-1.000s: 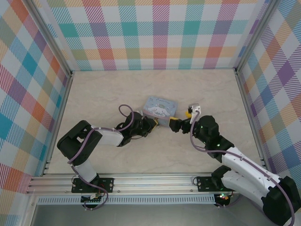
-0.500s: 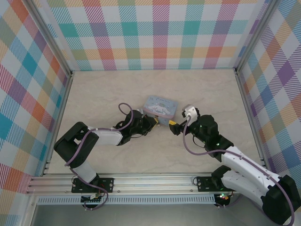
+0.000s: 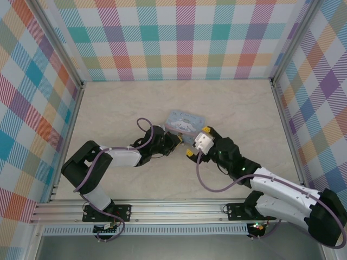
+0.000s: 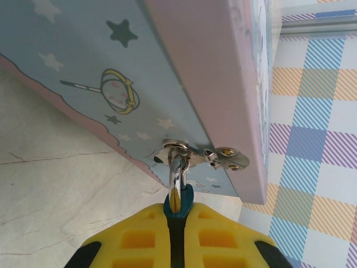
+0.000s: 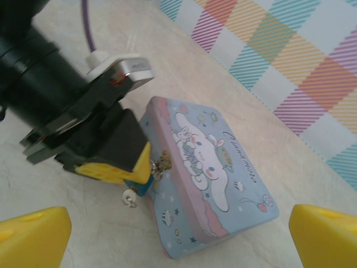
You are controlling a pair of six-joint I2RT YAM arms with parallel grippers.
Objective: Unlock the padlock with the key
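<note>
Left gripper (image 4: 178, 211) stays clamped on the padlock (image 4: 179, 195), pads together at bottom centre of the left wrist view. The shackle (image 4: 175, 170) runs up through the hasp (image 4: 215, 156) on the tin (image 4: 100, 61).

Right gripper (image 3: 197, 142) is spread fully apart and holds nothing. Over the last second it has turned and shifted a little to the left in the top view, and now sits just beside the left gripper at the tin's lower corner. The tin looks unmoved; the left grip has not changed.

In the right wrist view the padlock sits left of centre, at the tin's near edge. A tiny silvery looped bit just below it is probably the key (image 5: 130, 196). Can't tell whether it sits in the keyhole or only dangles; too small.

My read: the padlock is braced and the right arm is lining up on the key. Pinching and turning are not yet done, and the shackle looks seated.

Containers: one tin, tilted on the worktop (image 3: 124, 108), lid shut, hasp closed by the padlock. Contents hidden.
</note>
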